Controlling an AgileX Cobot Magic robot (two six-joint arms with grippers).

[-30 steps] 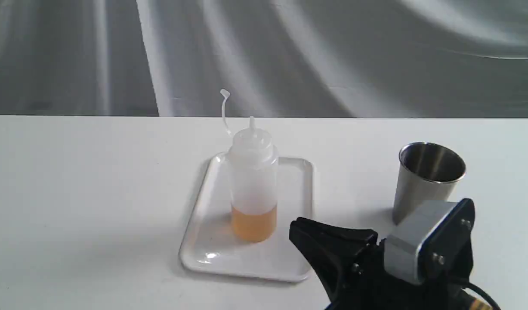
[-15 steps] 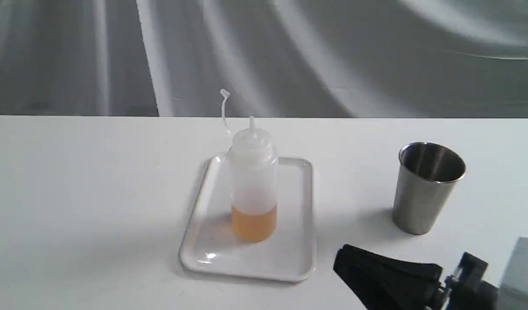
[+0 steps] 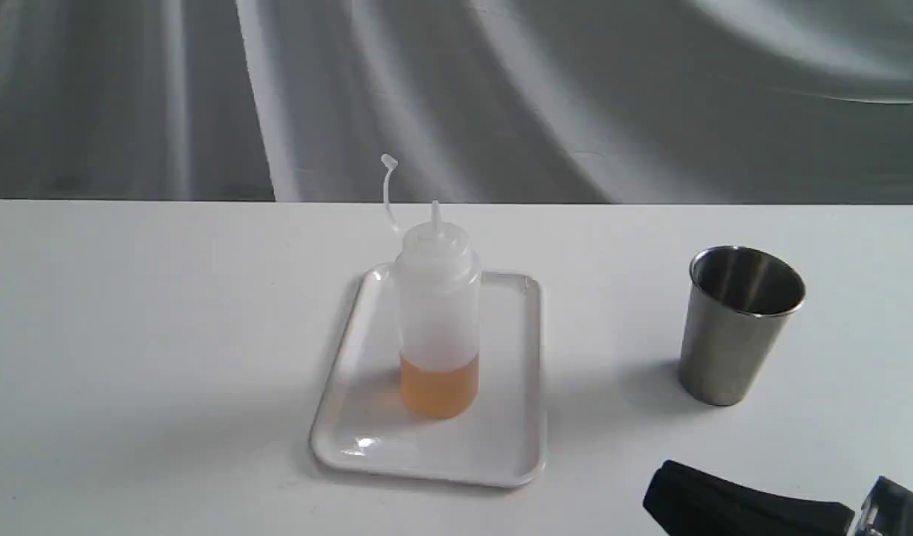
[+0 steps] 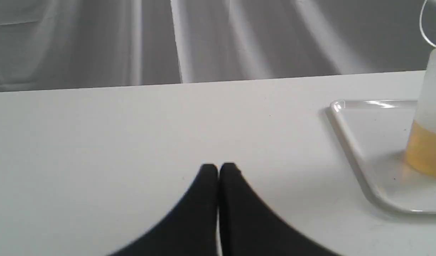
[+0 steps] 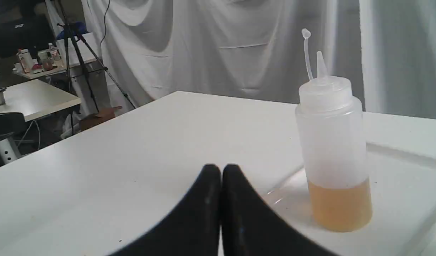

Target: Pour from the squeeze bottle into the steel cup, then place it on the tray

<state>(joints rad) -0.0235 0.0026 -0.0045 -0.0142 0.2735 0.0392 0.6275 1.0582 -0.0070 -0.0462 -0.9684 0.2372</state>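
Note:
The squeeze bottle (image 3: 437, 313) stands upright on the white tray (image 3: 367, 447) at the table's middle, amber liquid at its base, cap strap curling up. The steel cup (image 3: 739, 324) stands upright on the table to the right, apart from the tray. My right gripper (image 3: 653, 495) is low at the front right edge, shut and holding nothing; its wrist view shows the bottle (image 5: 333, 142) and tray (image 5: 406, 158) beyond the shut gripper (image 5: 220, 167). My left gripper (image 4: 218, 165) is shut and empty over bare table, with tray (image 4: 349, 138) and bottle (image 4: 429, 128) off to one side.
A grey draped cloth (image 3: 501, 97) hangs behind the white table (image 3: 143, 313). Beyond the table, in the right wrist view, stand a tripod (image 5: 84, 53) and another desk (image 5: 29, 99) with clutter.
My right gripper has drawn back toward the front right corner, away from the tray and cup, and most of it has left the exterior view. Bottle, tray and cup have not moved.

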